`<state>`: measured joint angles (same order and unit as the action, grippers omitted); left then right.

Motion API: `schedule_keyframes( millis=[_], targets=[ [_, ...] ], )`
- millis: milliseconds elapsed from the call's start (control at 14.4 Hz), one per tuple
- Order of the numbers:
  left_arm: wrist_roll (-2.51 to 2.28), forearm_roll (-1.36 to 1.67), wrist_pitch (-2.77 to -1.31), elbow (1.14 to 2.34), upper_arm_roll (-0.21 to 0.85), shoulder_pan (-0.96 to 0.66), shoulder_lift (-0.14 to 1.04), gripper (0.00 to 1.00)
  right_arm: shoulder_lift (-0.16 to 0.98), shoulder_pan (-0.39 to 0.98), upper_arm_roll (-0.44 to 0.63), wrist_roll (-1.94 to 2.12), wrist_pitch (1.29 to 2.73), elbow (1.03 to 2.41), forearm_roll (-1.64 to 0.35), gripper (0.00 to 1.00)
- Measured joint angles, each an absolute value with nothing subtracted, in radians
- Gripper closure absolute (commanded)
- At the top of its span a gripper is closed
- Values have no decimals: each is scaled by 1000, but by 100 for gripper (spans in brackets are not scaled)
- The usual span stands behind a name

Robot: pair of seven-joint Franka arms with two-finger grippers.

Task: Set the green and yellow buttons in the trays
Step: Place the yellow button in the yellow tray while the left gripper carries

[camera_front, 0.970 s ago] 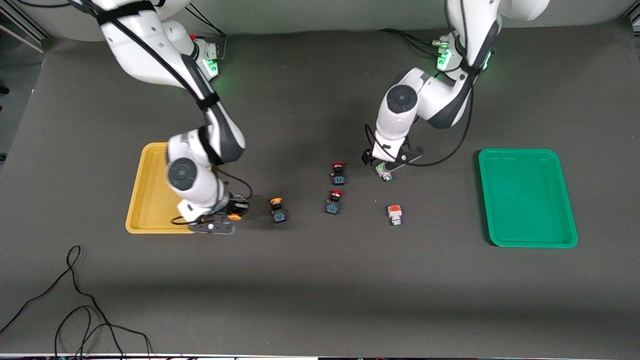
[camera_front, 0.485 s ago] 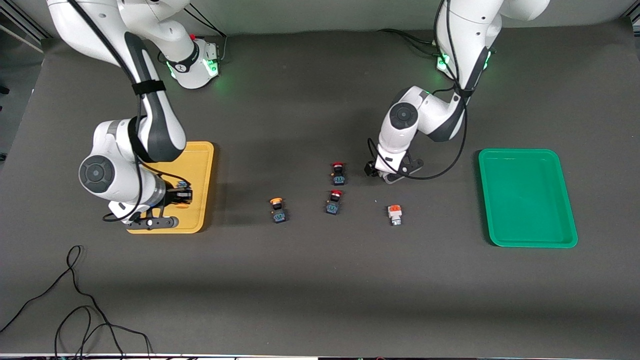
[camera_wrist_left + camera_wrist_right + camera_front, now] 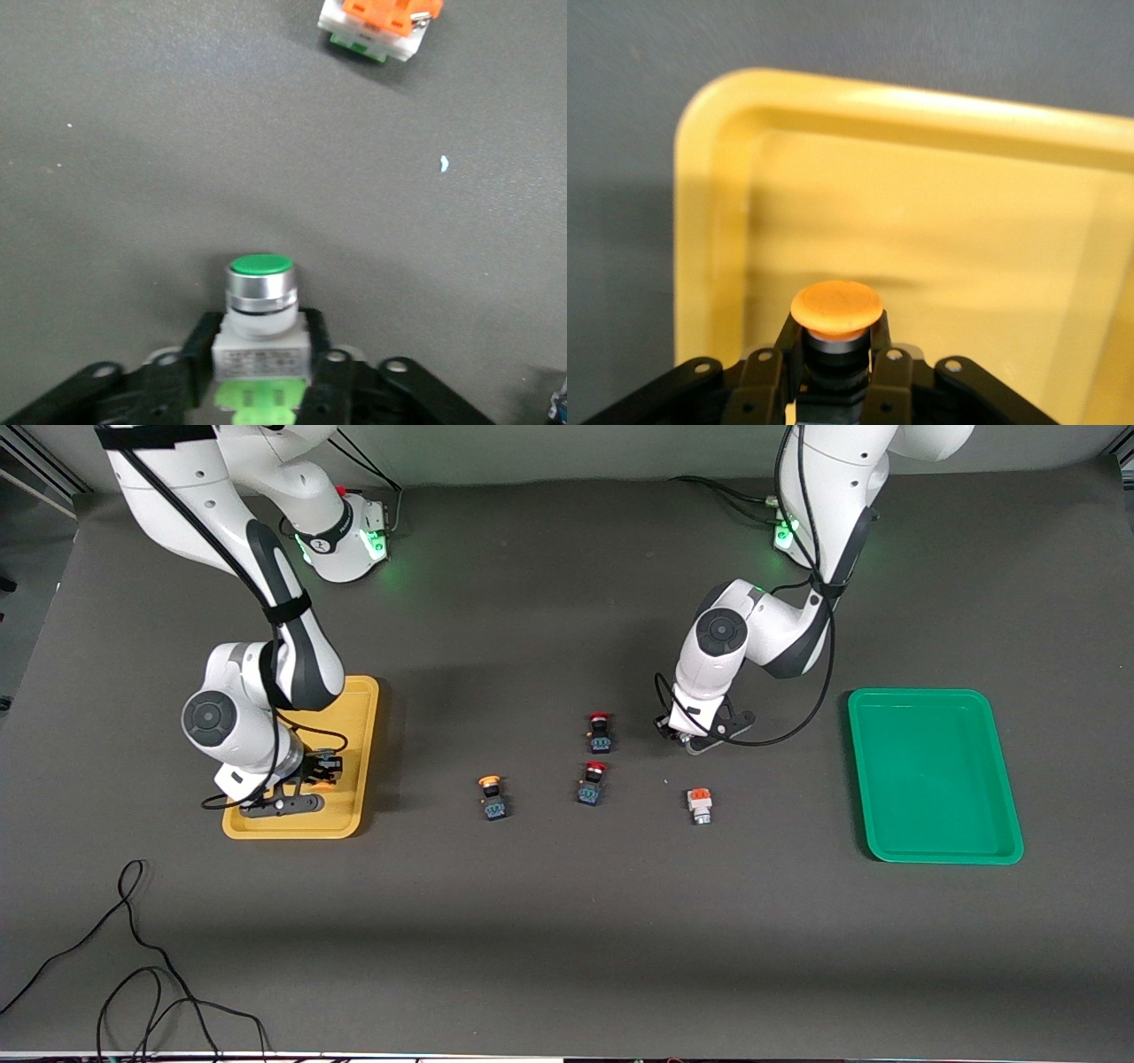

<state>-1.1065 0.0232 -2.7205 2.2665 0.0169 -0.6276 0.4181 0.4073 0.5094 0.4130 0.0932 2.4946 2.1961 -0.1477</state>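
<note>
front view
R gripper (image 3: 306, 775): over yellow tray (image 3: 359, 717), toward the R arm's end of the table; fingers clamped on a yellow btn (image 3: 323, 772), prob. carried there to be dropped in the matching tray.
L gripper (image 3: 689, 735): low at the mat near mid-table, just beside the red btns; hand hides its fingers and the green btn here.
green tray (image 3: 1001, 779): toward the L arm's end, nothing in it; well apart from L gripper, so a carry is still due.
2nd yellow btn (image 3: 492, 797): on the mat, nearer the camera than the trays' upper rims, between yellow tray and red btns; not yet picked.
red btns (image 3: 599, 732) (image 3: 592, 783): two, one nearer the camera than the other; not task items, left alone.
orange btn (image 3: 700, 805): on the mat, nearer the camera than L gripper; not a task item.

left wrist view
green btn (image 3: 260, 305): on its side, cap toward the front camera, white body squeezed between both fingers (image 3: 332, 372); base looks at or near the mat, lift not evident.
grip: narrow, on the body sides behind the metal collar, likely so the cap stays free.

right wrist view
yellow btn (image 3: 836, 310): held between finger tips (image 3: 881, 341), cap up, body pinched just under the cap.
yellow tray (image 3: 718, 221): floor directly under the btn, near one corner; release here should land inside the rim.
</note>
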Motion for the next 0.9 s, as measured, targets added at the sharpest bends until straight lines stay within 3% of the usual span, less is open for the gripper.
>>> schedule_keyframes(
  millis=[69, 139, 347, 693, 901],
  targets=[
    [-1106, 23, -2721, 2266, 19, -628, 418, 100, 413, 509, 413, 94, 2498, 2199, -148, 21],
    [-1106, 23, -2722, 2265, 20, -628, 418, 100, 414, 510, 413, 94, 2498, 2199, -148, 1],
    [-1106, 23, -2680, 2245, 20, -627, 370, 100, 402, 513, 413, 94, 2493, 2194, -155, 0],
    [-1054, 19, -2346, 2181, 10, -614, 138, 100, 340, 515, 413, 90, 2344, 2124, -224, 0],
    [-757, 8, -2210, 2165, -11, -500, 51, 100, 320, 535, 402, 5, 2244, 2025, -232, 0]
  ],
)
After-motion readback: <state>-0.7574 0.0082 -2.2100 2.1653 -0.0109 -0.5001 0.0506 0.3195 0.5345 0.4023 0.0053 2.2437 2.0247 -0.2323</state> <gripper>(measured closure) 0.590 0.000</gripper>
